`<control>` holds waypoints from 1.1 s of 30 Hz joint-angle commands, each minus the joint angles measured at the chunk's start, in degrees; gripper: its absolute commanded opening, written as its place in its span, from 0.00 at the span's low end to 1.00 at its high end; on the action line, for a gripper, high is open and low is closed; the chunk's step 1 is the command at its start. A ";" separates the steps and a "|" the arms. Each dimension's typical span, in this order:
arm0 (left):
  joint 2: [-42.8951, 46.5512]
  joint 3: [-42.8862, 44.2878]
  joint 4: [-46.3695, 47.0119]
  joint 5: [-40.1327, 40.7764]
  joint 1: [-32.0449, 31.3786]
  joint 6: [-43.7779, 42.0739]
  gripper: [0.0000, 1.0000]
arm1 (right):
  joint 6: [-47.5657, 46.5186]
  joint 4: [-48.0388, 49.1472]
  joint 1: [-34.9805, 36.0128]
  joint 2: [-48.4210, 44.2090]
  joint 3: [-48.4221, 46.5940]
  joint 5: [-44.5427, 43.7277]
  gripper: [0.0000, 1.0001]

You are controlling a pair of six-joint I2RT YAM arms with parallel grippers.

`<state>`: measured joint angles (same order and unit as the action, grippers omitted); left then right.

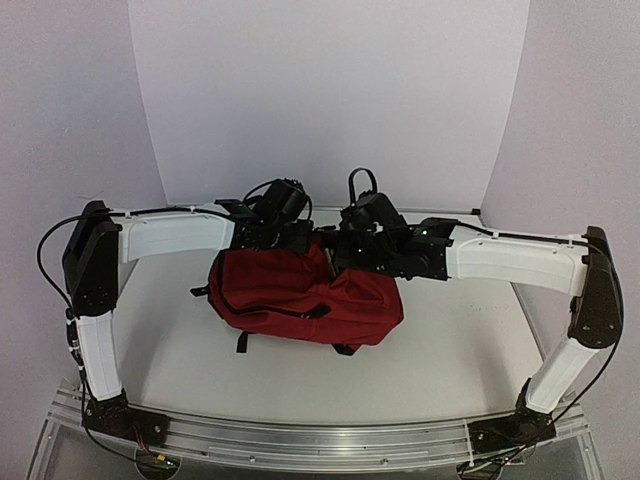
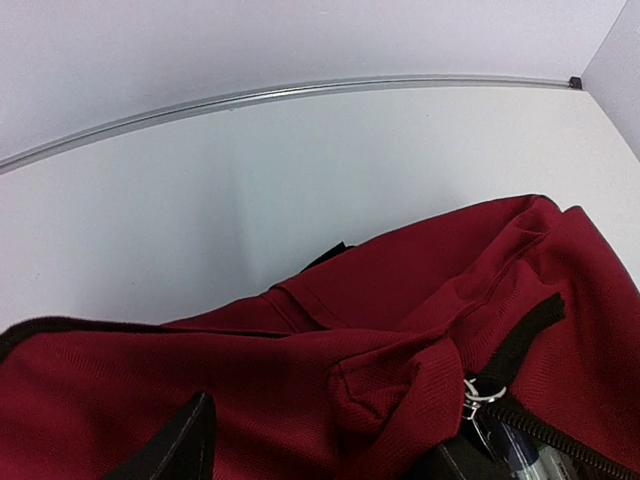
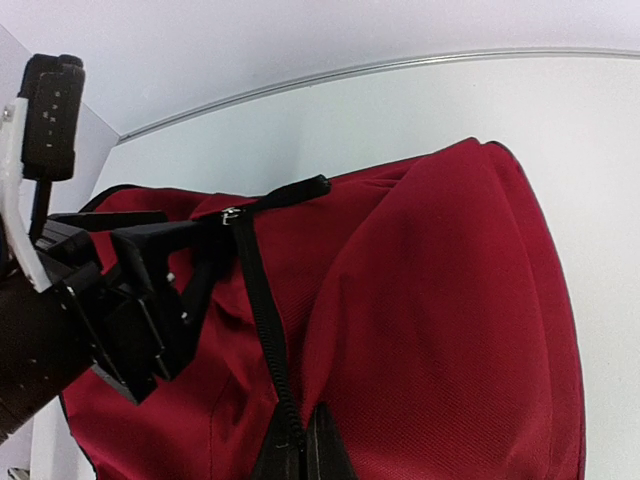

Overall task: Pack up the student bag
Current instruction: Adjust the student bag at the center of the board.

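Both arms bend inward over student bag [image 1: 300, 295]; right end effector [image 3: 303, 455] closed, left end effector [image 3: 195, 240] unclear.

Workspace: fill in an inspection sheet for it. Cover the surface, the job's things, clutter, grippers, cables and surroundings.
Surface: white table, clean where it shows.
Job's things: dark-red fabric backpack lying at the table's middle, black straps poking out beneath it.
Clutter: nothing seen.
Grippers: left gripper over the backpack's far edge, open or shut cannot be told; right gripper shut on the backpack, at its black zip line.
Cables: black cable loop standing above the right wrist; black cable beside the left arm; both off the backpack.
Surroundings: plain pale walls on three sides; aluminium rail along the near edge.
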<state>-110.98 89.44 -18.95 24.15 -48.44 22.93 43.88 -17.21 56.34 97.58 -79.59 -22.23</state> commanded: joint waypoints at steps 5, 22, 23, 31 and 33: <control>6.09 -0.25 -8.15 4.11 3.69 -2.75 0.51 | -0.75 -2.63 0.33 -2.57 -2.07 -6.69 0.00; 22.24 -12.08 -2.95 -32.57 12.06 2.97 0.44 | -7.98 -2.83 0.35 0.71 -4.75 -3.90 0.00; 22.36 -12.10 -2.50 -34.09 12.05 4.31 0.47 | -8.05 -2.76 0.32 1.11 -4.99 -3.06 0.00; 23.09 -11.93 -0.98 -37.00 13.05 10.43 0.66 | -14.98 1.39 0.46 3.44 -4.07 10.51 0.00; 23.85 -11.84 -0.61 -39.63 15.06 12.56 0.71 | -16.22 1.39 0.48 3.92 -3.34 14.84 0.00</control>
<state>-90.55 77.03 -22.22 -11.49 -35.96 30.74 32.17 -17.22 56.89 100.22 -82.26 -16.33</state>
